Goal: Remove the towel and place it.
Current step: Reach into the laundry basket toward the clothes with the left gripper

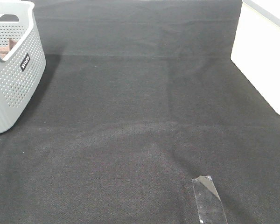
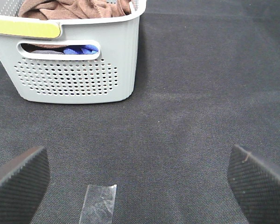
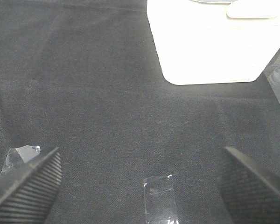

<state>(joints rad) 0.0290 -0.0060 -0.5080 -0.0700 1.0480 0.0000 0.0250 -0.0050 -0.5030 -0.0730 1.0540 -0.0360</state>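
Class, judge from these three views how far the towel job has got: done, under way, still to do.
Nothing looks done: the brown towel lies bunched in the grey basket. Nothing is in hand: the left gripper and right gripper are open and empty above the black mat. Remaining: grasp the towel, lift it out, set it down.

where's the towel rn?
The towel is bunched inside the grey basket at the far left of the high view; a blue item shows through its handle slot.

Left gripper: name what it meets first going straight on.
The left gripper would probably meet the grey basket near its corner, across black mat; depth is unclear, so it might slip past.
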